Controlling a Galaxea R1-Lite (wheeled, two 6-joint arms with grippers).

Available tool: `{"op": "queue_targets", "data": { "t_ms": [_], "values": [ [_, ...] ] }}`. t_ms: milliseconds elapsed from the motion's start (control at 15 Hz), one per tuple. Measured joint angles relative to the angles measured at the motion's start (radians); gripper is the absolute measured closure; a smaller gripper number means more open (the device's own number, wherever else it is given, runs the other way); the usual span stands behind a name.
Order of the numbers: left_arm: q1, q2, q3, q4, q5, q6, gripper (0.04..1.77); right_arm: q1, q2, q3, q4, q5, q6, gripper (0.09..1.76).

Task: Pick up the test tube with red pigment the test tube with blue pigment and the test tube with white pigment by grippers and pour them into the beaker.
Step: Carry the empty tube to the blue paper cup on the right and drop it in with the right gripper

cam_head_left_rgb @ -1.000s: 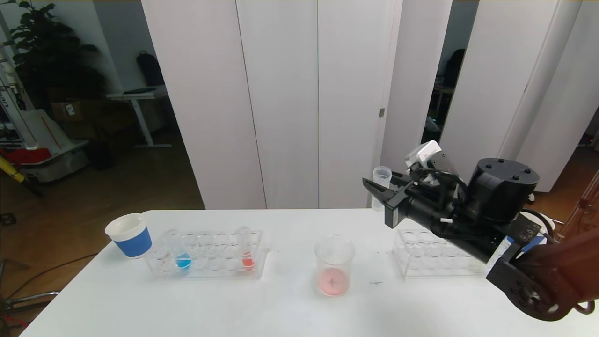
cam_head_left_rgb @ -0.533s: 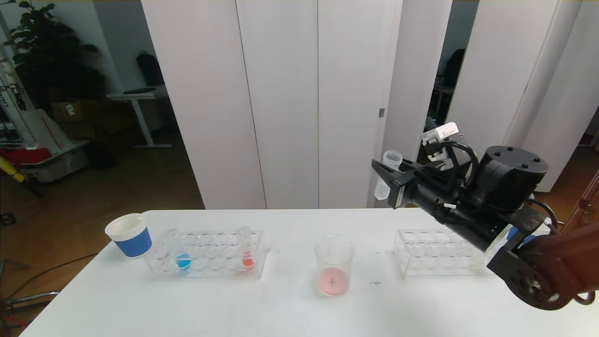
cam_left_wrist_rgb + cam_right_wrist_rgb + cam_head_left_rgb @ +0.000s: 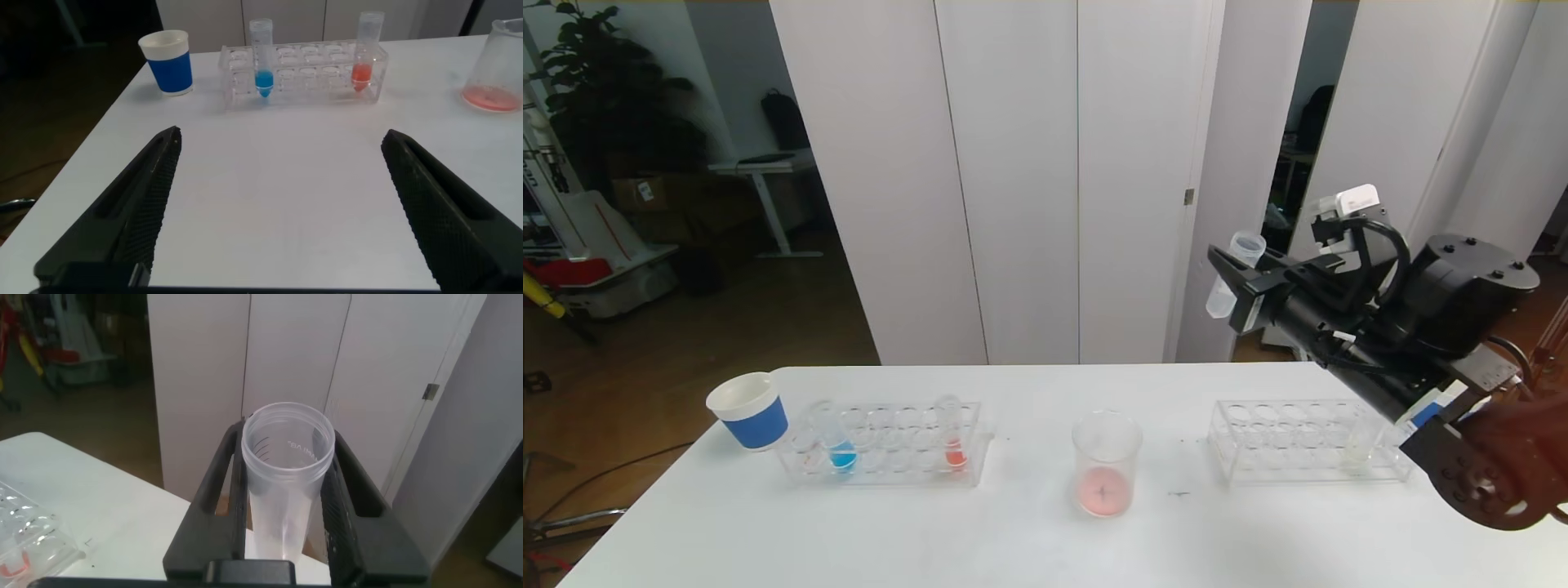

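I hold right gripper [image 3: 1230, 276] pinching a clear tube [image 3: 1233, 271] high, clear of racks | left gripper [image 3: 278, 163] spread, idle | beaker [image 3: 1104, 462] waits centre.

wide bare stretch of white table [image 3: 1013, 539] is sitting open up front; the clear plastic racks [image 3: 886, 445] [image 3: 1307, 445] and clear glass beaker [image 3: 1105, 461] are crowding the back row.

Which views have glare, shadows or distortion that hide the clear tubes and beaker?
Head view: even light and soft shadows, but the clear tube in the right gripper fades against the white panels; the beaker shows mainly by its pink residue. Left wrist view: wide-angle stretch makes the open left gripper fingers loom large; the blue tube stays crisp. Right wrist view: tube rim sharp, background soft.
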Motion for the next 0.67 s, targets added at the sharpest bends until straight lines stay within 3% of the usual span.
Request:
{"op": "queue_targets", "data": {
  "t_ms": [667],
  "values": [
    [0.000, 0.000, 0.000, 0.000, 0.000, 0.000, 0.06, -0.335, -0.161, 0.038, -0.001, 0.054, 0.015, 1.25]
  ]
}}
